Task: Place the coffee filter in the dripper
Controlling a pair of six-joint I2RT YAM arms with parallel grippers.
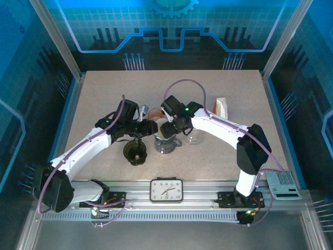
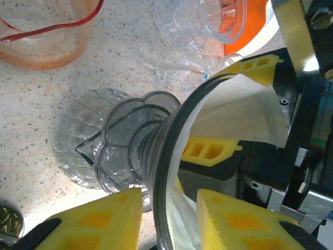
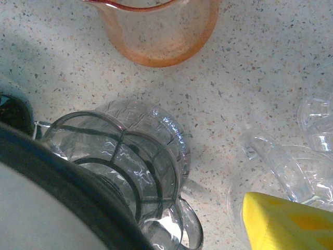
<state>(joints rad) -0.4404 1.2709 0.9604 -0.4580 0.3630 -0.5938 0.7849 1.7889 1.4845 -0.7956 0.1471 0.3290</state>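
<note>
White cone-shaped paper coffee filter (image 2: 250, 117) lies inside the clear plastic dripper with the dark rim (image 2: 167, 130), its paper lining the inner wall and one flap reaching out past the rim. That dripper sits on a ribbed clear glass server (image 2: 119, 143), which stands on the speckled grey bench (image 1: 104, 94) between the two arms. The right hand (image 1: 169, 126) is at the dripper's far side, released: its yellow fingers (image 2: 210, 151) stand well apart, one over the filter inside the cone, the other at the rim's outer edge. The left hand (image 1: 150, 127) meets the dripper from the other side, and its yellow fingers (image 2: 99, 221) straddle the rim, one outside the wall and one inside over the paper. From the left wrist view I cannot tell whether they pinch the wall or merely bracket it. Just behind the server stands a translucent peach plastic cup (image 1: 154, 113), and to its right a clear plastic cup (image 1: 193, 136). A dark olive funnel-shaped dripper (image 1: 135, 152) rests near the server's left.
</note>
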